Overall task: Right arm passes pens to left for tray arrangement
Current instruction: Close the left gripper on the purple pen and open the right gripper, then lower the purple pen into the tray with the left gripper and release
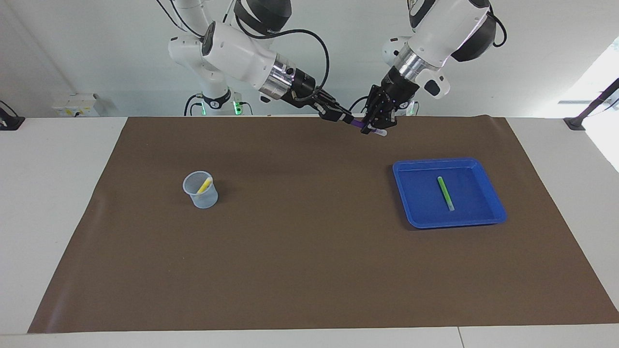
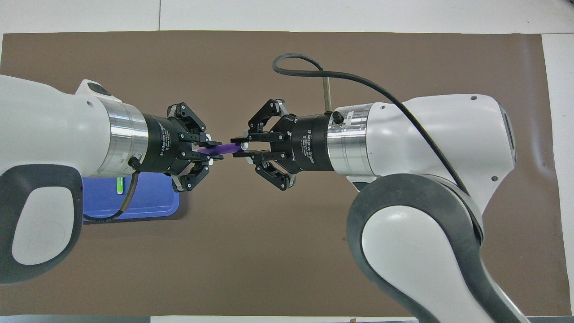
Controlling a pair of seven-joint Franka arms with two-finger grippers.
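Note:
Both grippers meet in the air over the middle of the brown mat, each holding one end of the purple pen (image 2: 228,148) (image 1: 358,124). My right gripper (image 2: 236,148) (image 1: 347,119) is shut on the end with the pale tip. My left gripper (image 2: 217,150) (image 1: 376,128) is shut on the pen's other end. The blue tray (image 1: 420,198) (image 2: 148,204) lies toward the left arm's end of the table, with the green pen (image 1: 445,193) (image 2: 120,184) flat in it. The yellow pen (image 1: 204,184) leans in a small translucent cup (image 1: 202,197) toward the right arm's end.
A brown mat (image 1: 309,261) covers most of the white table. The right arm's black cable (image 2: 314,72) loops out over the mat. In the overhead view the left arm hides most of the tray.

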